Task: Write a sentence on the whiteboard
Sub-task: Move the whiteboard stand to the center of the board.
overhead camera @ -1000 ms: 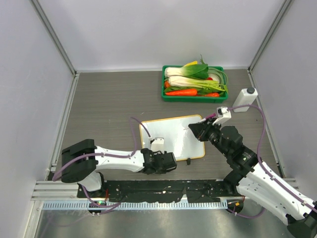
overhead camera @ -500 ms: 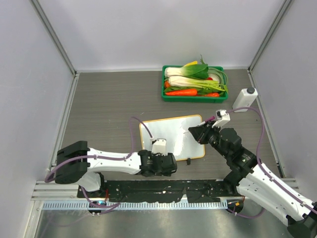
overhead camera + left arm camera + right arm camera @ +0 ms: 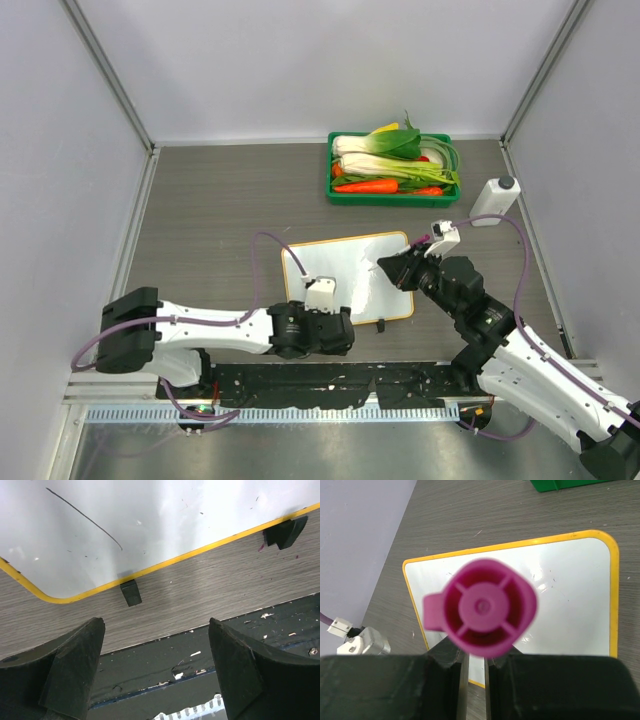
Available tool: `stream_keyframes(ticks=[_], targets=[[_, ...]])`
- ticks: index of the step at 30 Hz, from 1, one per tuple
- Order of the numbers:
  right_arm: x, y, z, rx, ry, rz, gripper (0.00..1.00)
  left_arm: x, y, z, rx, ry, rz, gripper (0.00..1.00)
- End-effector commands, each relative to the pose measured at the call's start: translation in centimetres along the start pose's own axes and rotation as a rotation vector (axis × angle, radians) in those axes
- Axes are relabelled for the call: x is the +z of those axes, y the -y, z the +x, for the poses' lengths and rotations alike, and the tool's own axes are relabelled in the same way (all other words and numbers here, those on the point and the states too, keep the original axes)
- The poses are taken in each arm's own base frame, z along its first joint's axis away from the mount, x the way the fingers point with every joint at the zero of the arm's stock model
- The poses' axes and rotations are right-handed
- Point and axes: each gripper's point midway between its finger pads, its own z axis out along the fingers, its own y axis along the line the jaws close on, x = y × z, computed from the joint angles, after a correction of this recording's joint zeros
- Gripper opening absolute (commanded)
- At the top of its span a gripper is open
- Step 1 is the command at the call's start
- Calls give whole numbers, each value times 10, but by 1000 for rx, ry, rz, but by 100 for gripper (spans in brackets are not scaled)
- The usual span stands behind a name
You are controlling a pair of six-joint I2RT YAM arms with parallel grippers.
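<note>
Whiteboard (image 3: 345, 275): lies flat on the bench (image 3: 220, 220), toward its front edge. Left tool (image 3: 156, 630): gapes wide beside the board's near rim, grips nothing. Right tool (image 3: 388, 266): clamps a magenta marker (image 3: 487, 607) over the board's right part.

One whiteboard (image 3: 345, 275) is counted mid-tabletop (image 3: 220, 210). Two black clip feet (image 3: 131, 592) are seen at its near edge, and one thin dark stroke (image 3: 85, 517) on its face. One green tray (image 3: 392, 197) is counted at the back, right of centre, with at least two carrots (image 3: 366, 186) made out in it. One white bottle (image 3: 493, 201) and one marker (image 3: 487, 607) are counted. Two arms are counted, left arm (image 3: 200, 325) and right arm (image 3: 520, 365), two fingers (image 3: 70, 670) each.
</note>
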Motion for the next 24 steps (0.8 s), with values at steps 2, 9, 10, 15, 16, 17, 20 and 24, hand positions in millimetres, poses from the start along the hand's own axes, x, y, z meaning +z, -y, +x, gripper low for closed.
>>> stream_keyframes(ticks=[2,9,10,15,16,17,20,24], targets=[[-1,-14,-19,9,62,-48,1,-21,-5,-31,1,120,-4,91],[2,-15,-16,10,52,-56,2,-32,-12,-42,20,161,5,91],[2,-15,-16,10,53,-55,1,-32,-12,-42,20,162,7,91],[2,-17,-17,10,54,-64,1,-32,-11,-43,31,166,6,91],[2,-17,-17,11,53,-63,1,-32,-11,-44,35,169,7,91],[2,-16,-16,10,52,-59,1,-32,-11,-44,39,170,5,92],[3,-17,-16,8,50,-62,1,-33,-10,-45,48,171,3,92],[3,-16,-16,13,52,-58,1,-31,-5,-44,47,164,24,92]])
